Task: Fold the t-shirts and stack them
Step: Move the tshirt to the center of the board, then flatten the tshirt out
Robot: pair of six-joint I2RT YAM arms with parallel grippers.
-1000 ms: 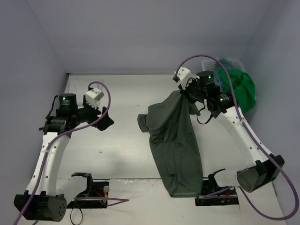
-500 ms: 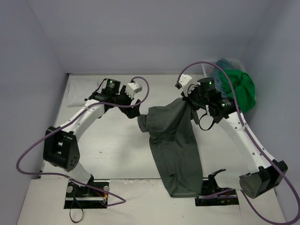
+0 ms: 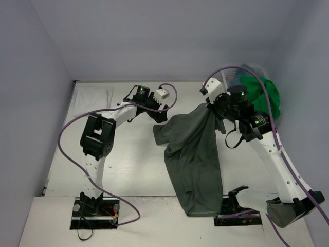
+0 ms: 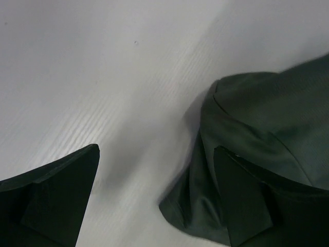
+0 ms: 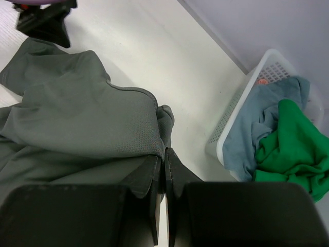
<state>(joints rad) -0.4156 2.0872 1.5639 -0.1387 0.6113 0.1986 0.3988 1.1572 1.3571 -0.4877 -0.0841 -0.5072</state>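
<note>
Cloth from the grey shirt (image 3: 195,159) reaches the near edge of the table (image 3: 133,170), between the two arm bases. From there the shirt runs away from the arms as a long, rumpled sheet that rises toward its far right end. One sleeve sticks out to the left at mid-table. The left end effector (image 4: 156,152) hovers just beside that sleeve with its jaws wide and nothing between them. In its wrist view the sleeve's edge lies by the right-hand finger, while bare table shows in the gap. Farther on, the right end effector (image 5: 164,153) is pinched tight on a bunched fold at the grey shirt's far end and holds that end up off the table. Beyond it, in the far right corner by the wall, stands the white mesh basket (image 5: 241,103). The teal shirt (image 5: 257,123) and the green shirt (image 5: 288,149) are heaped in it, the green one draped over its rim.
</note>
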